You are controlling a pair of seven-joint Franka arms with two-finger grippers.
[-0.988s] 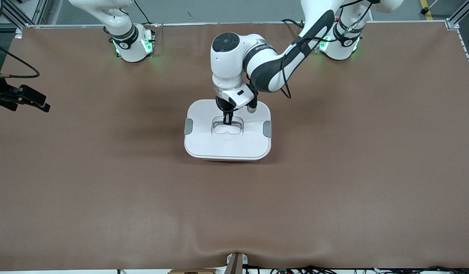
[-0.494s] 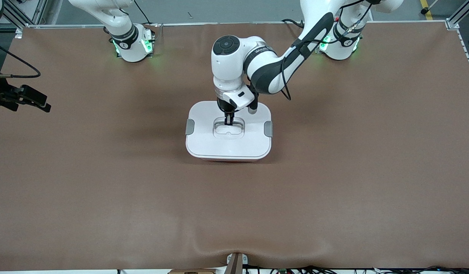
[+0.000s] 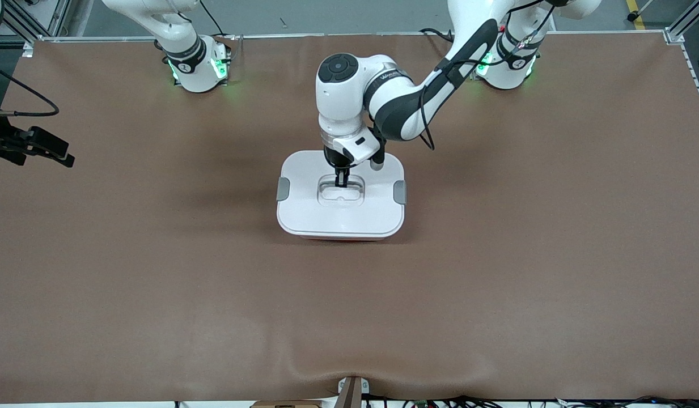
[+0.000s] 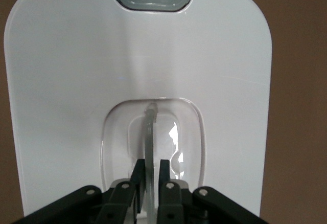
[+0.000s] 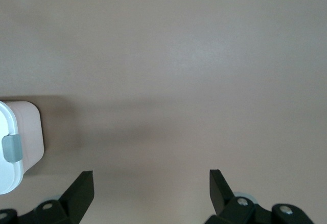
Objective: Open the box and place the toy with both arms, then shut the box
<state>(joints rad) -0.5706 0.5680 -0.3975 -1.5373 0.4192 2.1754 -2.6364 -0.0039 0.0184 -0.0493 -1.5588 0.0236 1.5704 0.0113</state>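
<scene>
Table (image 3: 156, 272): brown mat, which we see smooth at its near edge. Box (image 3: 304, 209): at the centre, lid on, long axis running between the arms' ends; we cannot see inside. Left gripper (image 3: 340, 182): just opening around the lid's clear handle (image 4: 150, 132). Right gripper (image 5: 151, 183): fingers apart, waiting over bare mat.

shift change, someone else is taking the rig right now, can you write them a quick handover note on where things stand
Left gripper: just opening around the clear handle in the lid's recess, over the middle of the box.
Right gripper: open, waiting over bare table at the right arm's end.
Box: mid-table, white lid on, grey clips at both sides.
Toy: not visible in any view; whether it is inside cannot be told.
Done: handle gripped.
Left: confirm the toy's whereabouts, then carry on from there.
</scene>
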